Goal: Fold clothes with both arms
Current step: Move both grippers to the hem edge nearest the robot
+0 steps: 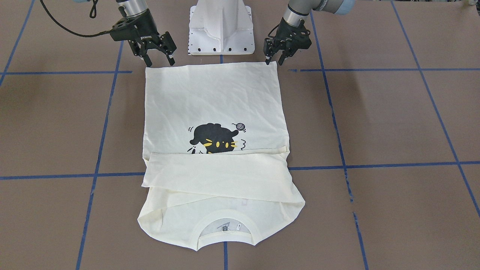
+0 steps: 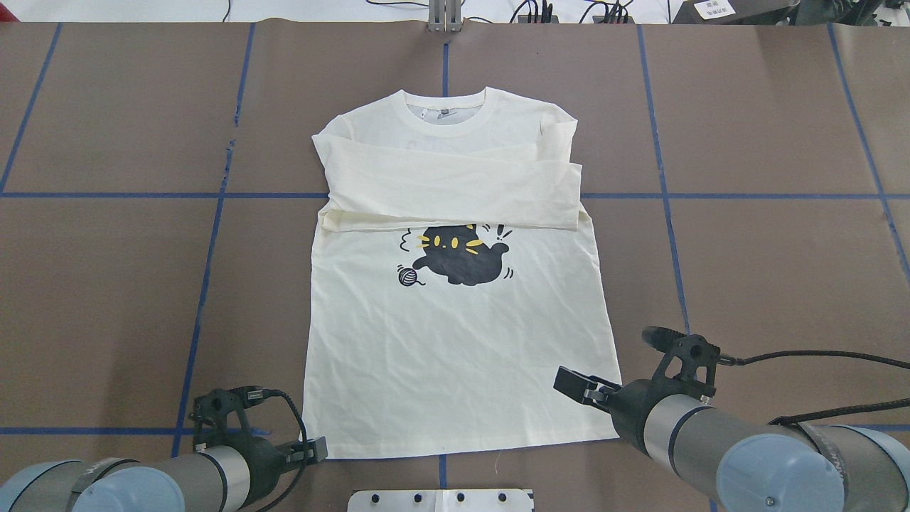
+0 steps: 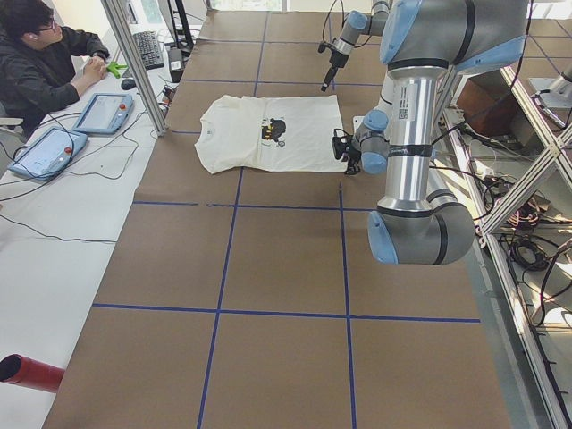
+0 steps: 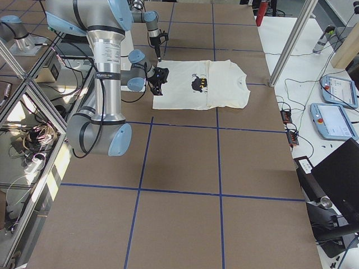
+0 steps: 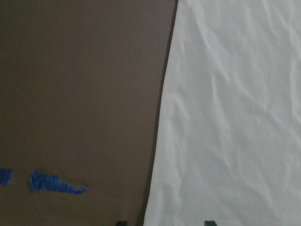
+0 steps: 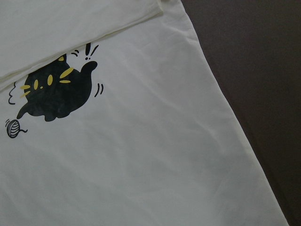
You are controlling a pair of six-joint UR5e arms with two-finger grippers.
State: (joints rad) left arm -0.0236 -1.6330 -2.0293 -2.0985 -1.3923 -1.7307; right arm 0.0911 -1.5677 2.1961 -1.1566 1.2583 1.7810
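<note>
My left gripper [image 1: 275, 60] hangs low at the hem corner of the T-shirt [image 1: 210, 101] on my left side, and its 2 fingers stand apart, holding nothing. In my left wrist view, only the 2 dark fingertips [image 5: 209, 222] show at the lower border. The side edge of the shirt runs up between them, so one finger is over cream cloth and the other is over the brown table [image 5: 70, 94]. A torn piece of blue tape [image 5: 56, 183] lies on the table outside of these fingers. My right gripper [image 1: 160, 60] is at the other hem corner, also spread wide and empty. Its fingertips are well above the cloth; they do not touch it. The shirt lies flat with its front up. The hem is the part closest to both pairs of fingers and the collar [image 2: 446, 114] is the part farthest from them. Ahead of my fingers, past a wide area of slightly wrinkled cloth, is the black cat print [image 2: 458, 259] with yellow marks, and a small yarn ball [image 2: 407, 276] is drawn beside it. Directly beyond the cat, both long sleeves [image 2: 455, 185] are folded across the chest, one over the other, and they cover the top edge of the print. My right wrist view does not show its own fingers, only the cat and the shirt's side edge on the table. Behind my fingers stands the white pedestal base [image 1: 221, 26], between the 2 grippers.
</note>
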